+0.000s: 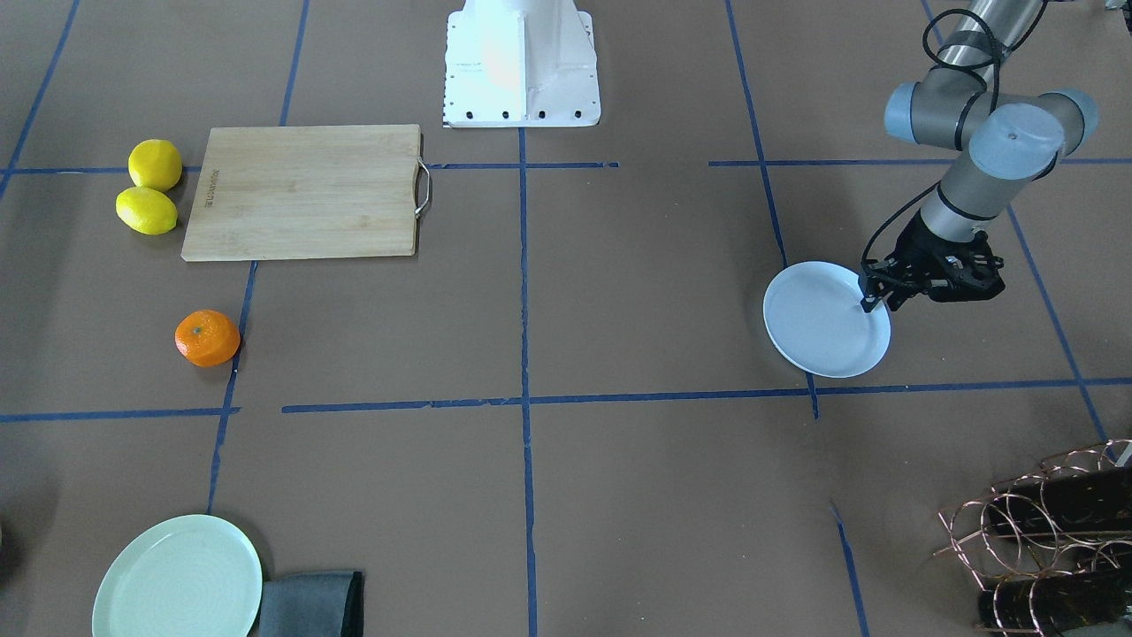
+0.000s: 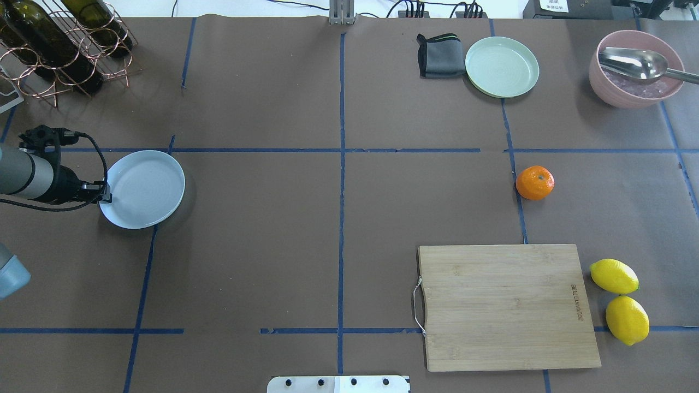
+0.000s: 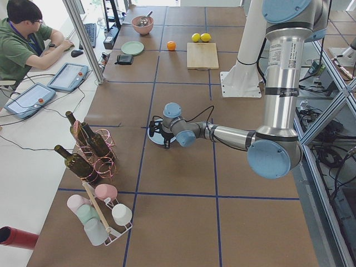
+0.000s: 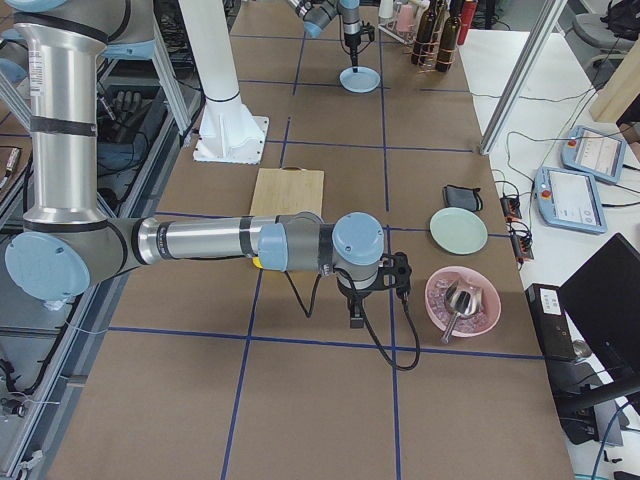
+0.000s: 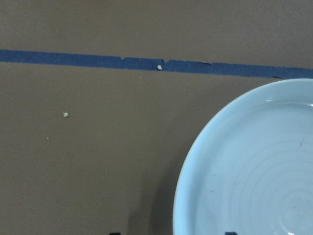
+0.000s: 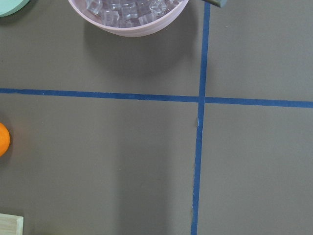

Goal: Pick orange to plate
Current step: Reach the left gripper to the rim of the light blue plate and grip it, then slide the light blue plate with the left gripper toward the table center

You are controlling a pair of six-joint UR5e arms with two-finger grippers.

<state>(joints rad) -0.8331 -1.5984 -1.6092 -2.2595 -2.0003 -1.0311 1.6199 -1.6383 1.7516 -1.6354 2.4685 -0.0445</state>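
The orange [image 2: 535, 183] lies on the brown table on my right side, beyond the cutting board, and also shows at the left edge of the right wrist view [image 6: 2, 139]. The pale bluish-white plate [image 2: 143, 188] lies far off on my left side. My left gripper [image 2: 105, 194] is low at the plate's left rim. In the left wrist view its two tips peek in far apart at the bottom edge, one on each side of the plate's rim [image 5: 177, 196], and it is closing. My right gripper [image 4: 354, 315] hangs near the pink bowl, and I cannot tell its state.
A wooden cutting board [image 2: 508, 305] lies on my right with two lemons [image 2: 614, 275] beside it. Further back are a pale green plate [image 2: 501, 66], a grey cloth [image 2: 439, 55] and a pink bowl [image 2: 633, 82] holding a spoon. A wire wine rack [image 2: 60, 49] stands at the back left.
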